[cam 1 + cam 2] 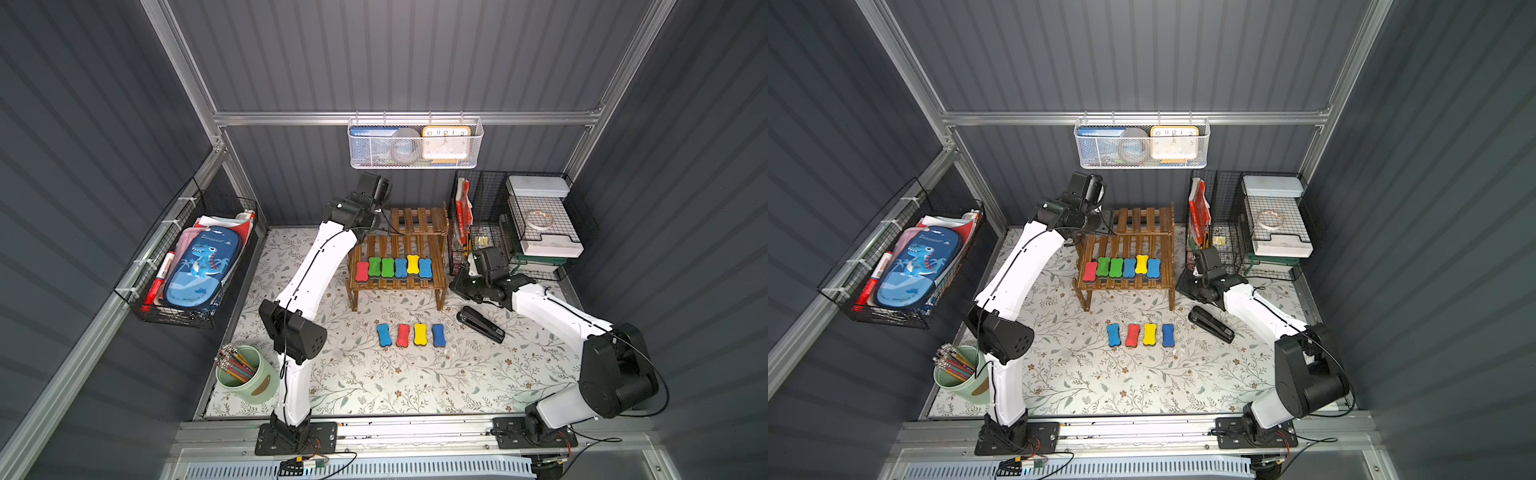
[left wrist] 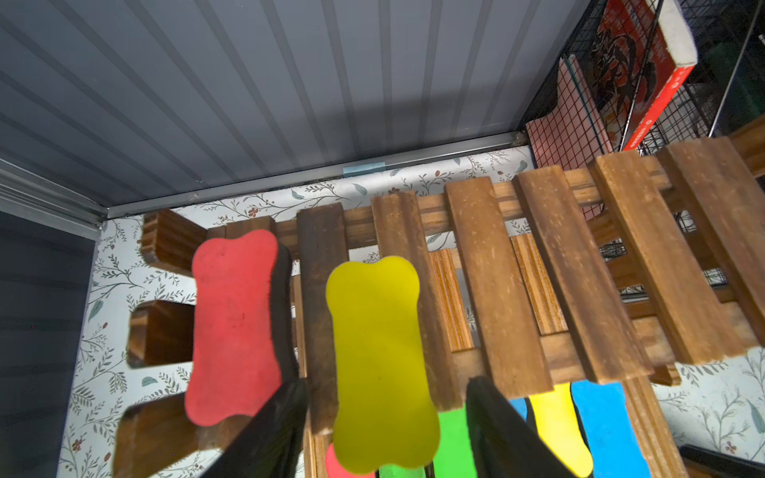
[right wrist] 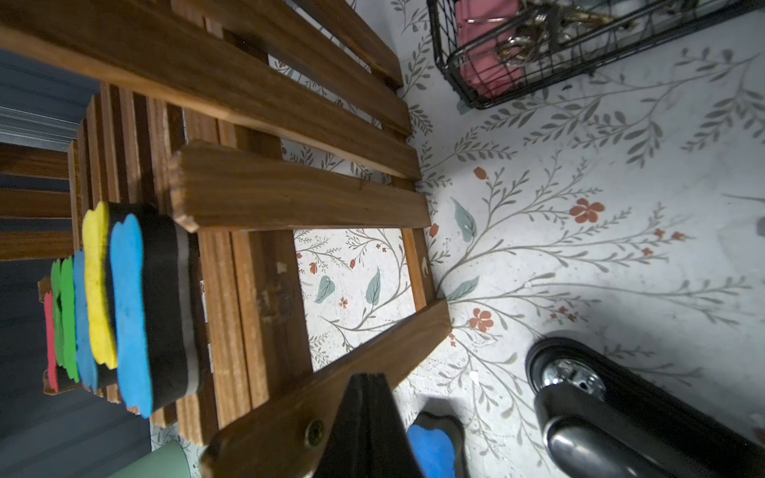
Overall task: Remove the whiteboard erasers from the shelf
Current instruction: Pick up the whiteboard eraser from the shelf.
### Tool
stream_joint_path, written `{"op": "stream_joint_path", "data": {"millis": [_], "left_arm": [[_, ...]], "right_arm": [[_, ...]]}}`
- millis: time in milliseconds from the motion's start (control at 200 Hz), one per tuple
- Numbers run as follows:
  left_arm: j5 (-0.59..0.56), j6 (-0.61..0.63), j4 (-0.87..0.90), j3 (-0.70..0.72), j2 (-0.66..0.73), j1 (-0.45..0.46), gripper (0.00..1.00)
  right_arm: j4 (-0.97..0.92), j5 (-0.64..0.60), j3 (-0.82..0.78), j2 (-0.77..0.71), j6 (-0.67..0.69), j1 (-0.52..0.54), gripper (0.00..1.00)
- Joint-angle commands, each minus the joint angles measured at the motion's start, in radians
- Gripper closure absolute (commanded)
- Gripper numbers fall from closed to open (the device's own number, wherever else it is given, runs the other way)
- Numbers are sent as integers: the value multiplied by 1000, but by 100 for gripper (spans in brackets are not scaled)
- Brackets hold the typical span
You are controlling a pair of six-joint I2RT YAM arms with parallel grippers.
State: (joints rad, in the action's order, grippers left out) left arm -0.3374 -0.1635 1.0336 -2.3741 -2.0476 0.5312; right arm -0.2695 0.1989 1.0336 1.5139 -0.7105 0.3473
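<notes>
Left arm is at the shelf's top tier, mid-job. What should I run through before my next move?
1. Target lined up: the left tool is open and straddles the yellow eraser. ok.
2. Neighbour clearance: one finger sits very near the red eraser. cannot tell.
3. Idle arm: the right tool is shut and empty, beside the shelf. ok.
4. Right tool's gap from the shelf's side rail: cannot tell.
5. Set-down room: bare table in front of the shelf. ok.
6. Shelf emptied: six lower-tier erasers sit there. not ok.
</notes>
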Motion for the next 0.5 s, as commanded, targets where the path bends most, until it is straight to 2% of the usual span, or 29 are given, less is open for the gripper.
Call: {"op": "stream_joint_path", "data": {"millis": [0, 180, 315, 495], "left_arm": [[-6, 17, 18, -10, -31, -5, 35], [-9, 16, 9, 4, -42, -5, 46], [-21, 14, -7, 20, -30, -5, 60], [-34, -2, -32, 19, 0, -5, 64]], "right_arm": [[7, -1, -13, 6, -4, -5, 95], [8, 2, -14, 11, -5, -5, 95], [7, 2, -15, 11, -6, -5, 95], [10, 5, -17, 15, -10, -5, 95]]}}
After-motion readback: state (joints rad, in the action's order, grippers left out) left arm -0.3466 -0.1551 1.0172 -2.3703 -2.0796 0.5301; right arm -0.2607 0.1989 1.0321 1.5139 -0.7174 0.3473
